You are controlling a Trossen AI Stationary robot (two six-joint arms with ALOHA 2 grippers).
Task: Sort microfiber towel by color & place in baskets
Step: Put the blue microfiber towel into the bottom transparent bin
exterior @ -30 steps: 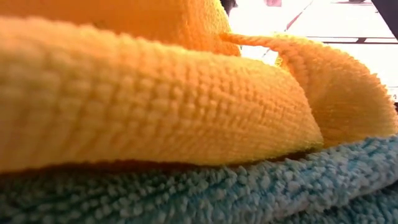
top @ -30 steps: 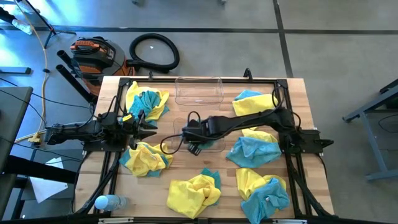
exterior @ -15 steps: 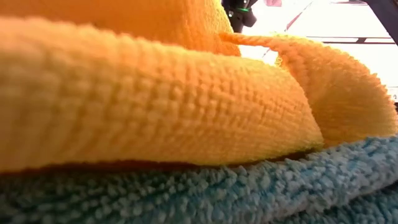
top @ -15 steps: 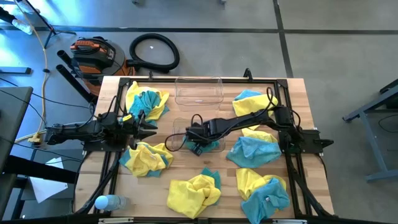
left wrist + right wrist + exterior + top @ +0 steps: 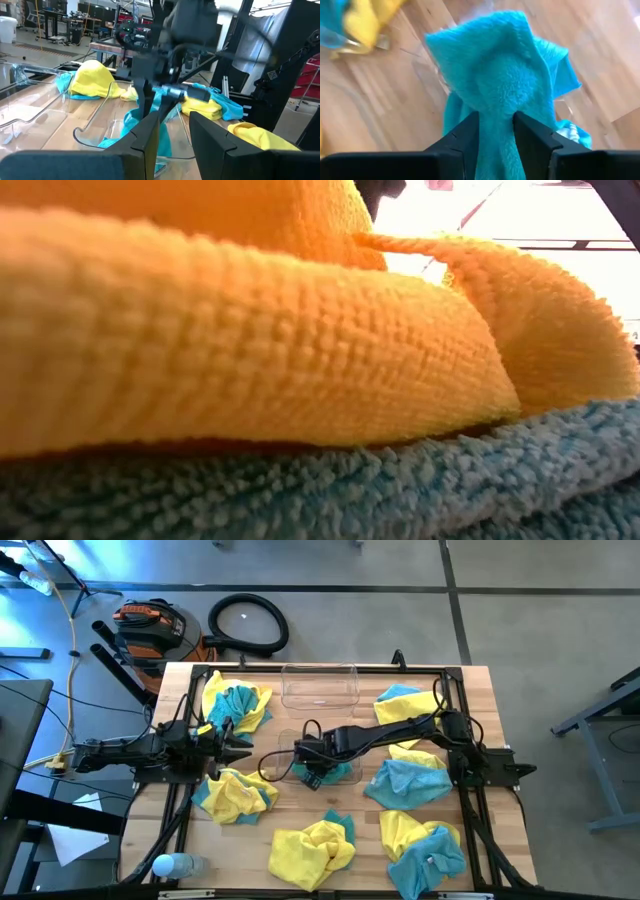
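My right gripper (image 5: 312, 772) reaches from the table's right to the near clear basket (image 5: 350, 756) at mid-table, pointing steeply down. A turquoise-blue microfiber towel (image 5: 495, 90) stands bunched between its parted fingers and reaches down into that basket (image 5: 95, 117). A second clear basket (image 5: 320, 685) stands at the far edge. Mixed yellow and blue towel piles lie around (image 5: 238, 705), (image 5: 235, 795), (image 5: 410, 780). My left gripper (image 5: 240, 747) waits open at the table's left, level, touching nothing. My right gripper has the blue towel's bunched upper fold (image 5: 496, 107) between its two fingers (image 5: 465, 132), coming from above and slanting from the table's right. The fingers stand apart, and I cannot tell whether they still press the cloth. The towel's lower part (image 5: 131, 120) lies in the near basket.
More towel piles lie near the front edge (image 5: 312, 850), (image 5: 425, 850) and at the far right (image 5: 405, 705). A water bottle (image 5: 175, 865) lies at the near left corner. A yellow towel (image 5: 250, 360) on a blue one fills the low view.
My right gripper has sunk toward the near basket and tipped further down. The blue towel has come down with it and now shows inside the basket.
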